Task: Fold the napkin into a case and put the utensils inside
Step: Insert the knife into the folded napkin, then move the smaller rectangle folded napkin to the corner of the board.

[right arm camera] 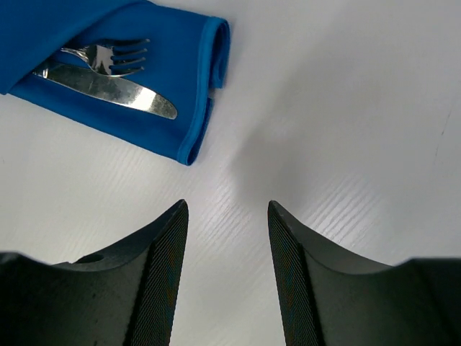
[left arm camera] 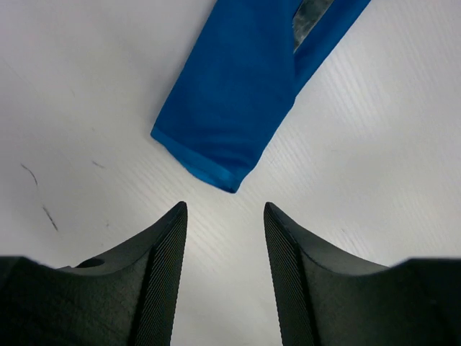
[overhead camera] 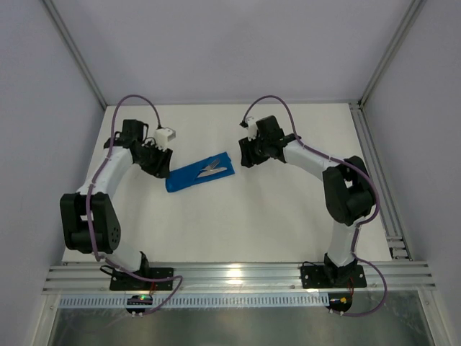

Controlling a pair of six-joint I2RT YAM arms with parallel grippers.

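Case lay mid-table, a bit nearer the left edge, with fork and knife tucked in and their heads showing at the open right end. Left gripper had jaws apart, empty, just off the closed end. Right gripper had jaws apart, empty, near the open end. Risk: either gripper catching the case on pull-back could have dragged the fold open or slid both pieces out, since nothing pinned the thin fabric

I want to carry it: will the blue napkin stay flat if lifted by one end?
Probably not: the napkin looks thin and soft, so likely droops. The fork and knife show at its open end and might slide out.
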